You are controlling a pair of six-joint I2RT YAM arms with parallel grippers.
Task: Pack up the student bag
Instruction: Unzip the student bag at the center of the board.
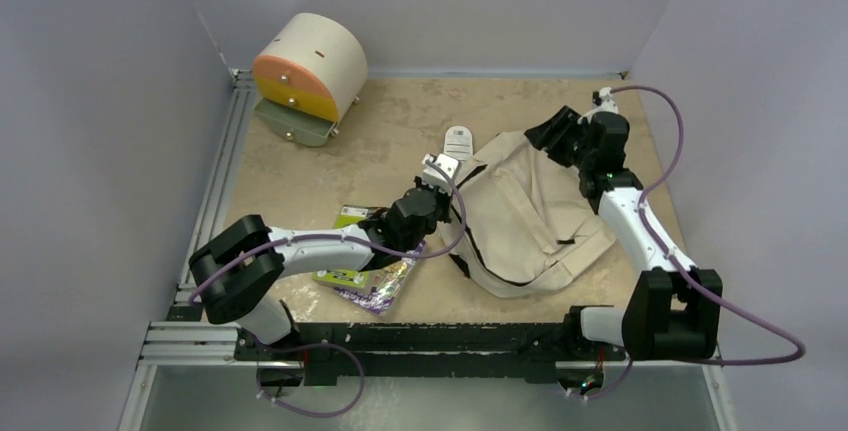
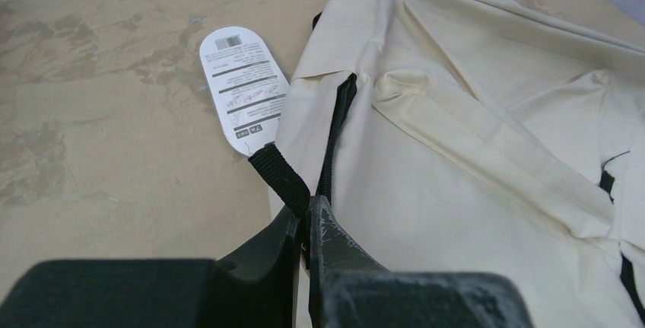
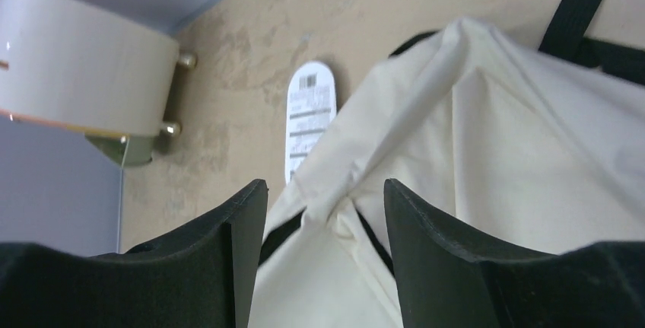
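Left tool [image 2: 310, 206] — student bag [image 2: 471, 153], zipper [image 2: 335, 138] leftward

Pale lavender walls [image 1: 100, 101]; beige mottled tabletop [image 1: 400, 121]; aluminium rails [image 1: 215, 191] along edges.

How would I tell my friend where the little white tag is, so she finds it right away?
Find the big cream student bag on the tan table. At its far left corner, toward the round drawer unit, a small oval tag lies flat. It is the only white card there, printed with a barcode and black lines, unlike the colourful packets nearer the front.
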